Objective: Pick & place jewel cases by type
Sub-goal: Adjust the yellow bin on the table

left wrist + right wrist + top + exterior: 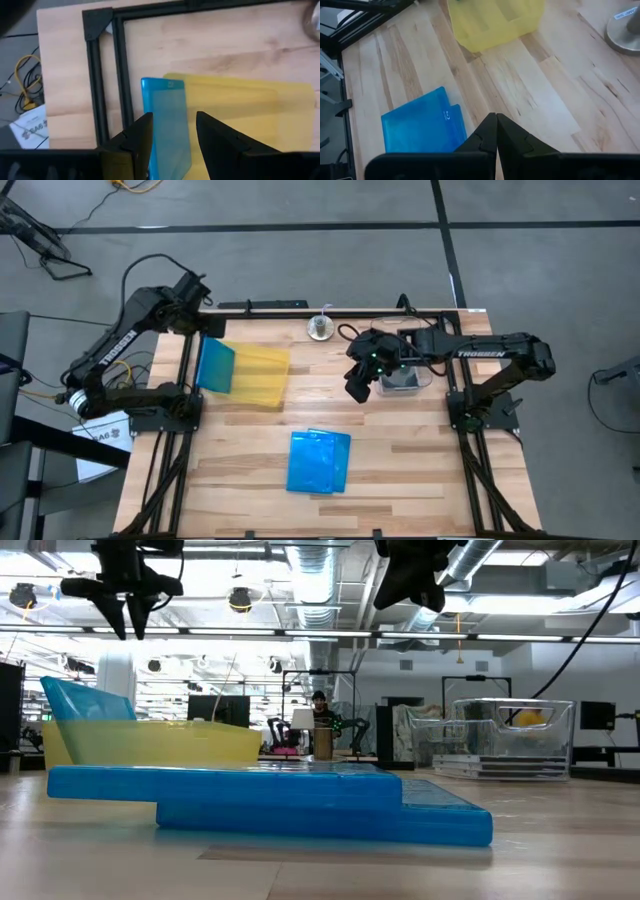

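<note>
Wooden surface carries a stack of blue jewel cases near its front edge; another blue case leans tilted on the yellow tray. Left claw hangs parted above that case (not touching it). Right claw is closed, empty, near the clear tub

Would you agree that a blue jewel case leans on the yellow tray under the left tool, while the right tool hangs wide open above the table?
Not quite: the right tool is shut, its fingers pressed together in the right wrist view. The rest holds: a blue jewel case leans on the yellow tray under the left tool.
</note>
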Robot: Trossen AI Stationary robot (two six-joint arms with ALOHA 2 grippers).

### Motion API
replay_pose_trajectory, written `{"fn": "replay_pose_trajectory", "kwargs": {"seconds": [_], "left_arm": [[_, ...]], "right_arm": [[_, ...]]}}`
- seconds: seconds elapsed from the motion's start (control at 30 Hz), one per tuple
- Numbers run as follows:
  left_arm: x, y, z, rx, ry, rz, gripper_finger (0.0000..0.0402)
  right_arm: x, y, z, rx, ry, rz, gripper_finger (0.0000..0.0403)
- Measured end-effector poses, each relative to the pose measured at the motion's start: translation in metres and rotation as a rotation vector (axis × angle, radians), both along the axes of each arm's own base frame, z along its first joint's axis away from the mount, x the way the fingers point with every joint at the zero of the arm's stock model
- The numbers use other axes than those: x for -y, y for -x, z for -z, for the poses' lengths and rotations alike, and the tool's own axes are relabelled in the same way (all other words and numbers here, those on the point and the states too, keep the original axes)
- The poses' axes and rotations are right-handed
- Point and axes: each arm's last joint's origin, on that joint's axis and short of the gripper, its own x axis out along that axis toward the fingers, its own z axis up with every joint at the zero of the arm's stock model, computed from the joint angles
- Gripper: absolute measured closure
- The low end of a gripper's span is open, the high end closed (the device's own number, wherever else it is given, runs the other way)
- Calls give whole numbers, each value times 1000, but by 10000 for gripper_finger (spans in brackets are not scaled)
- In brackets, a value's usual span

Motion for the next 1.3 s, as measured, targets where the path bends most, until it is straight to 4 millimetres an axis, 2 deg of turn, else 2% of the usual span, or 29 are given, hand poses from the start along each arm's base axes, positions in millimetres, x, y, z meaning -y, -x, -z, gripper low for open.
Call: {"fn": "replay_pose_trajectory", "kwargs": {"seconds": [0.17,0.3,0.43,0.7,0.93,1.07,1.3], "left_arm": [[1,-2,0,50,21,22,258],[2,-15,-4,178,11,113,258],[12,-28,-10,262,-15,224,258],[50,-55,-13,379,87,425,258],[87,-68,-13,357,78,547,258],[102,-70,-14,332,30,594,258],[127,-72,-14,314,22,762,258]], "right_arm": [[3,0,0,0,2,10,403],[4,0,0,-1,6,7,403],[4,1,1,-9,27,-21,403],[-2,10,8,-130,-33,-74,403],[-14,14,10,-181,-44,-117,403],[-23,11,9,-146,-29,-166,403],[-41,-2,3,11,33,-381,403]]}}
